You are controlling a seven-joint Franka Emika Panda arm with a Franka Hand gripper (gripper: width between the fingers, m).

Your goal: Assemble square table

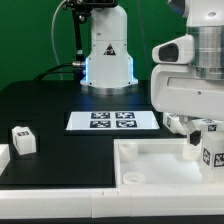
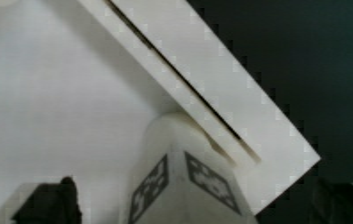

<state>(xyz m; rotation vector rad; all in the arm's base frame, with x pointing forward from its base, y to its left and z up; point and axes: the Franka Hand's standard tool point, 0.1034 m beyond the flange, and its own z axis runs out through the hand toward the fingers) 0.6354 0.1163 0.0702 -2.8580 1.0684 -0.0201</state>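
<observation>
The black table (image 1: 50,110) is carrying everything, and the arm's white base (image 1: 105,55) is standing at its far side, well away from the gripper (image 1: 197,135). The gripper is hanging low on the exterior view's right, directly over the square table top (image 1: 160,165).

That white slab is lying flat below the tool, reaching from under it toward the exterior view's left. A round corner hole (image 1: 131,150) is showing at the end away from the gripper. In the wrist view the slab (image 2: 66,100) is filling most of the frame, with its raised rim running diagonally.

The marker board (image 1: 112,121) is lying flat on the table, apart from the gripper and between it and the base.

A tagged leg (image 1: 212,152) is standing upright on the slab right at the fingertips. In the wrist view this leg (image 2: 187,180) is sitting close beneath the camera, two tag faces showing. One dark finger (image 2: 48,205) is appearing beside it with white slab showing between them, and the other finger is showing at the lower right, also apart from the leg, so the jaws are not clamping the leg but standing loose.

A second tagged leg (image 1: 22,140) is resting on the black table, well apart from the gripper, toward the exterior view's left.
</observation>
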